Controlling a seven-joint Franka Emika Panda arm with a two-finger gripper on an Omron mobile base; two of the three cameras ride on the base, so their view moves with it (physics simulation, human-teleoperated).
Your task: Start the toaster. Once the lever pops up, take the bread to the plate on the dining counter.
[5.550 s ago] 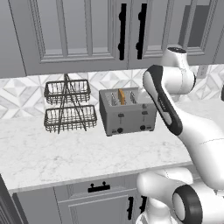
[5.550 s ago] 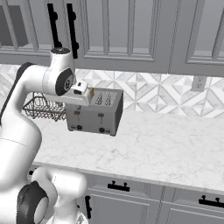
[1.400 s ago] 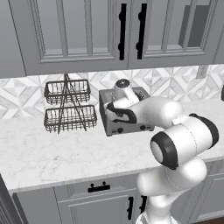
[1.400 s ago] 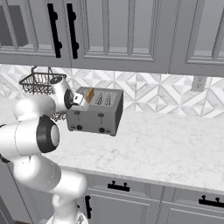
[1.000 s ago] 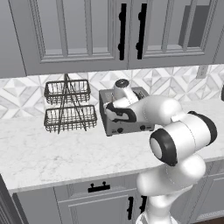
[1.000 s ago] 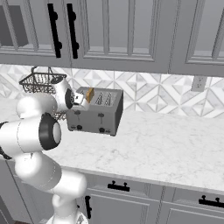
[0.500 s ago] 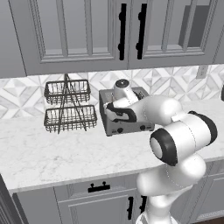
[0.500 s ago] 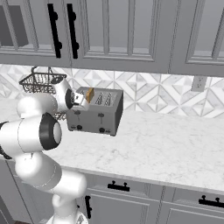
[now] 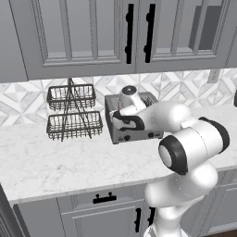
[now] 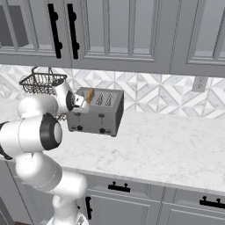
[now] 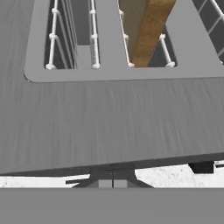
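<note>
Wire rack (image 9: 74,112), two-tier, far left on worktop (image 9: 55,162) at toaster's 9 o'clock; then toaster (image 9: 134,119), boxy brushed metal, against the tiled wall, w/ gripper (image 9: 121,121) pressed at its front-left corner, jaws together, nothing between them. Bread (image 10: 90,95), one tan slice, upright in a left-hand slot (image 11: 146,35), top edge proud of the toaster lid at approx. 12 o'clock from the hand. Handling est.: light, stiff, crumbly, prob. warm after toasting; take by the exposed top edge, pads on the two flat faces, lift straight up, gentle squeeze.
</note>
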